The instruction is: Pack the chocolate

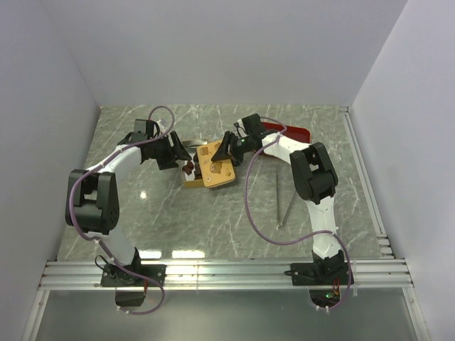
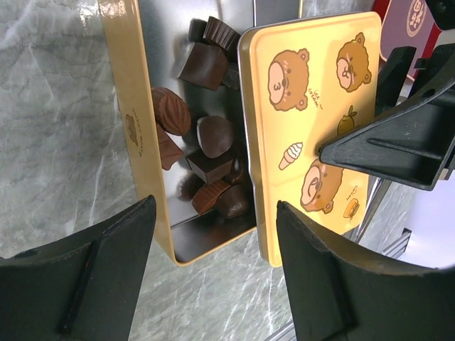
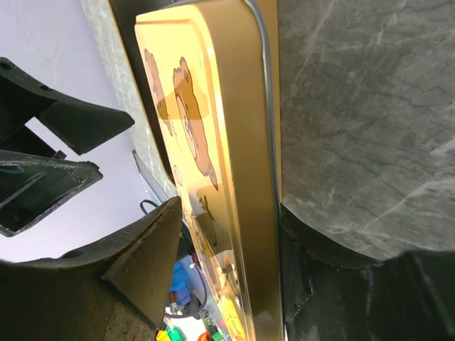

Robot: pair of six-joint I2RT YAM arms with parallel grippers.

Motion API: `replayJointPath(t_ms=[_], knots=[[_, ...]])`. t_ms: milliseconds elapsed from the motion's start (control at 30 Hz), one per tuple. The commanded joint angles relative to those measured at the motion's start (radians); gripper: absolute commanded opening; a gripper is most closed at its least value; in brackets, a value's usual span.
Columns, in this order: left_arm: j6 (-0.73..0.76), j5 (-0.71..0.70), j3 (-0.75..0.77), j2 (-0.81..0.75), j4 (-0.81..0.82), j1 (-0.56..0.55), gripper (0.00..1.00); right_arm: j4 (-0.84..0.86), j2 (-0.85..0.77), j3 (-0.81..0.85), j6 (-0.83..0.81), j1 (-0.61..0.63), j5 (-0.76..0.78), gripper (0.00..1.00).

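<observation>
Several brown chocolate lumps lie in the open strip of the gold tin. The yellow bear-printed lid lies shifted over the rest of the tin. In the top view the chocolate shows at the left of the lid. My left gripper hangs open over the tin's near end, holding nothing. My right gripper straddles the lid's edge; its jaws are open, with a gap showing on one side. From above, the left gripper and right gripper flank the tin.
A red tray lies behind the right arm, at the back. Thin metal tongs rest on the marble to the right of the tin. White walls close in the table on three sides.
</observation>
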Motion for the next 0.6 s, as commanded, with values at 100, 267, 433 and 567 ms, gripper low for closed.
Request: replayJointPath(t_ms=[100,267,433,567], knots=[[0.005,0.033,-0.002,0.019,0.046,-0.001,0.74,0.017,0.005,0.009,0.018,0.015,0.013,0.59],[0.006,0.040,0.001,0.036,0.054,-0.001,0.74,-0.024,0.015,0.032,0.026,0.027,0.049,0.59],[0.006,0.049,0.004,0.048,0.066,-0.001,0.74,-0.070,0.027,0.047,0.032,0.034,0.096,0.60],[0.008,0.056,0.012,0.054,0.068,-0.003,0.73,-0.074,0.035,0.044,0.054,0.037,0.110,0.60]])
